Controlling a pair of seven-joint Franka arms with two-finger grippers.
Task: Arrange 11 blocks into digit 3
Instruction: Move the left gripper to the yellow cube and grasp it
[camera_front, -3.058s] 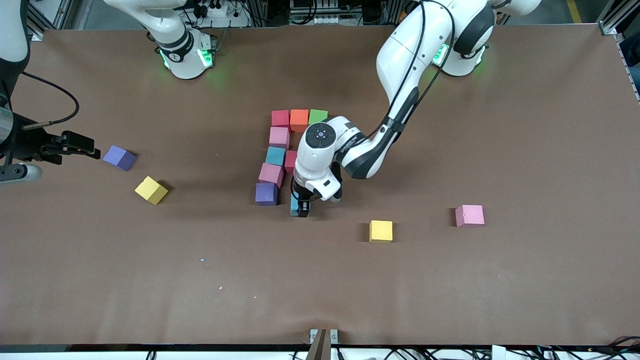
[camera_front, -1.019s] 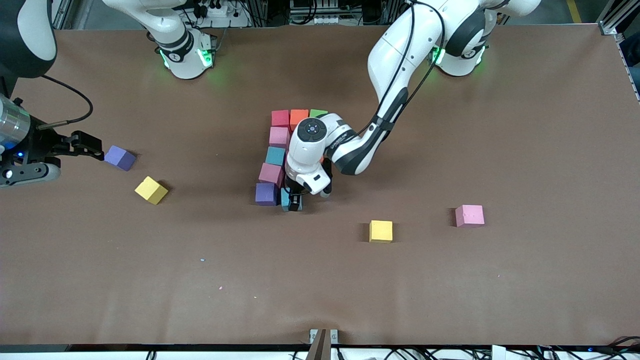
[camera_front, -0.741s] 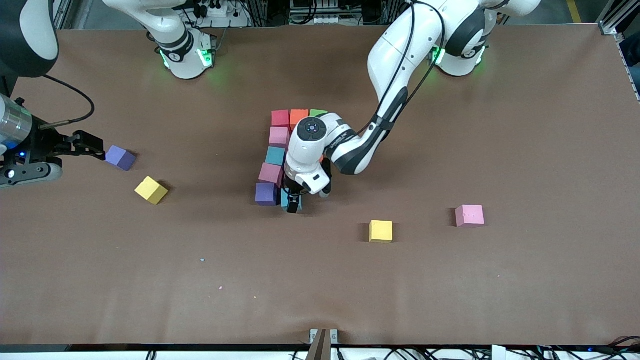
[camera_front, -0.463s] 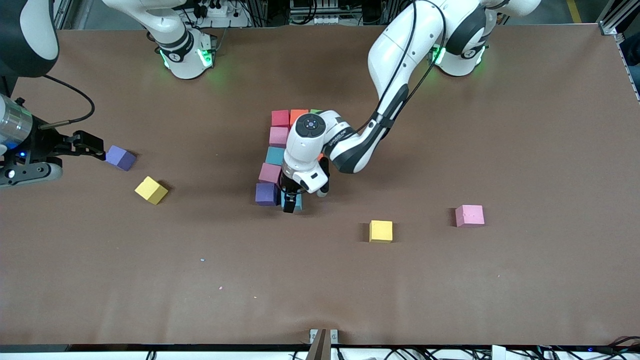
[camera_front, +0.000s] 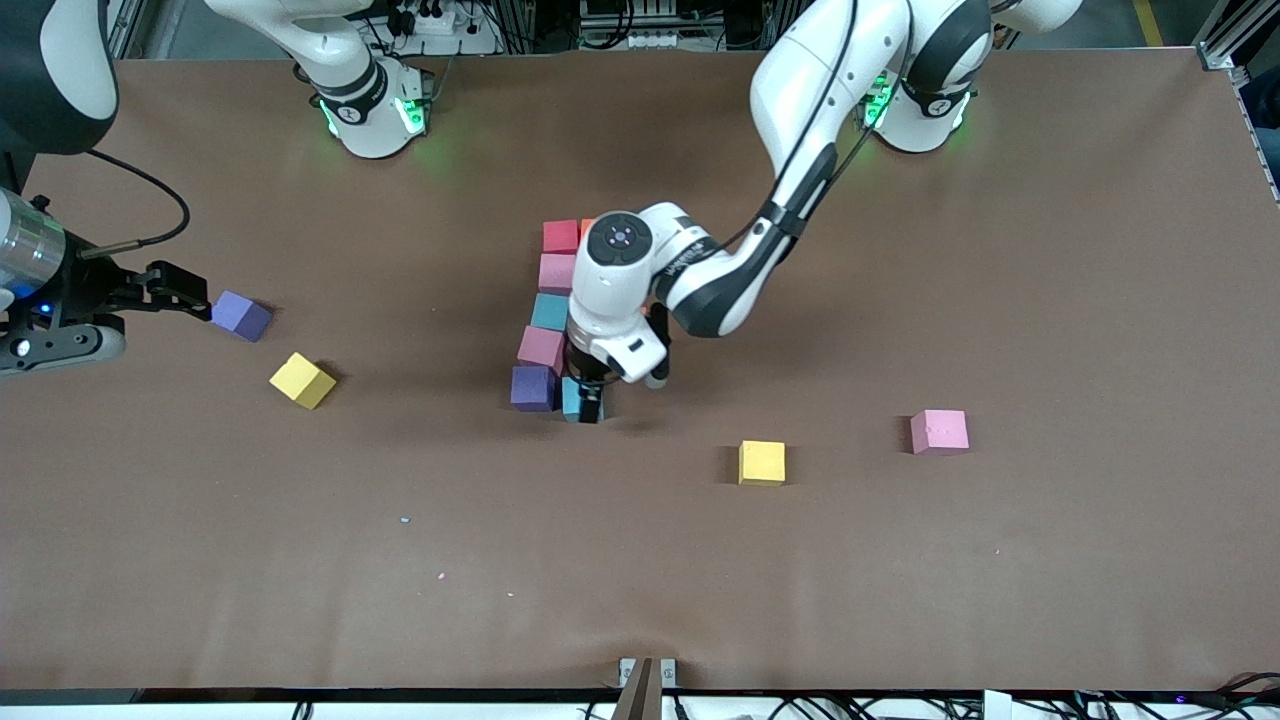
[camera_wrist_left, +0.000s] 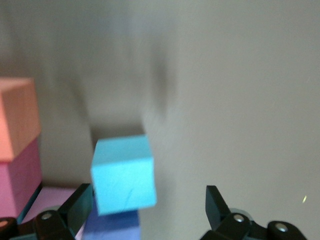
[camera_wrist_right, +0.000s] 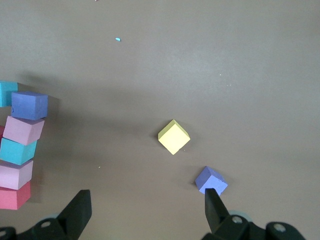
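I see my left gripper (camera_front: 589, 408) low over a blue block (camera_front: 572, 398) at the near end of the unfinished digit 3 (camera_front: 548, 310) in the middle of the brown counter (camera_front: 1050, 300). Its fingers (camera_wrist_left: 75, 210) stand apart, the blue block resting below them and touching a purple block (camera_front: 532, 388) beside it. From there pink, blue, pink and red blocks run away from the front camera; my left arm covers the rest. My right gripper (camera_front: 185, 288) waits over the right arm's end of the counter, fingers (camera_wrist_right: 77, 212) apart, close to a loose purple block (camera_front: 240, 316) with a yellow block (camera_front: 301, 380) nearby. Another yellow block (camera_front: 762, 463) and a pink block (camera_front: 939, 431) lie loose toward the left arm's end.
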